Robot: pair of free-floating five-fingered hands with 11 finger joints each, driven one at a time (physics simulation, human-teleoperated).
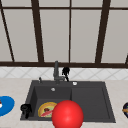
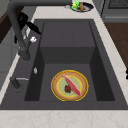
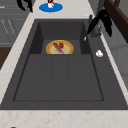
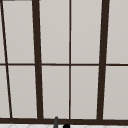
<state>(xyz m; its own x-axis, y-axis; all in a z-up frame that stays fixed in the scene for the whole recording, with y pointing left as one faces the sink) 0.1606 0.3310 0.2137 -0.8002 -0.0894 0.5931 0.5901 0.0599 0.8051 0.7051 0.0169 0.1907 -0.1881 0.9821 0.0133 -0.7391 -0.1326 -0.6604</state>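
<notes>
Here the right hand [image 1: 66,71] hovers just right of the tap [image 1: 56,72], behind the sink [image 1: 90,100], and is the nearer hand to it. Its fingers hang loosely downward, apart and gripping nothing; in the right side view they [image 3: 108,23] trail down beside the tap's base [image 3: 95,32]. The tap lies to the hand's left, its stem upright and its spout reaching forward over the basin. The left hand [image 1: 26,109] floats well away from the tap, at the sink's front left corner, fingers curled, holding nothing. Inside the basin, in front of the tap, lies a yellow plate [image 2: 69,85] with a red strip of food on it. A red ball [image 1: 67,115] shows close to the camera in the front view, before the sink. No writing or brand can be read anywhere.
</notes>
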